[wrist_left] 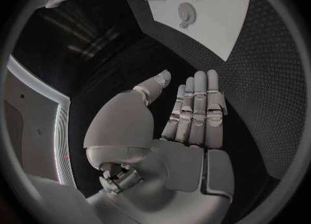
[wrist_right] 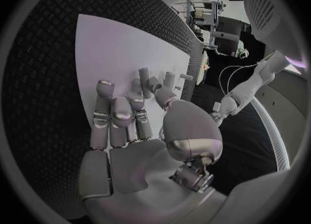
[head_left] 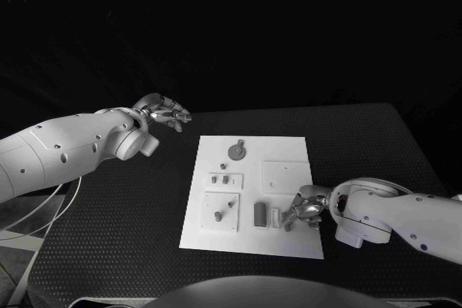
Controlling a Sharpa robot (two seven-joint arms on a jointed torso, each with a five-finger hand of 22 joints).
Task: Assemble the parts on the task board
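The task board (head_left: 252, 196) lies mid-table, grey parts (head_left: 261, 214) on it. The right hand (head_left: 306, 210) hovers at its 4 o'clock corner, fingers curled (most likely holding a small part). The left hand (head_left: 163, 111) waits at 11 o'clock, fingers straight, empty.

We see a black desk (head_left: 115, 221) with a finely textured top, and 1 white task board (head_left: 289, 147) lying flat on it near the middle, its long sides running away from the robot. Bare desk surface shows round all 4 board edges.
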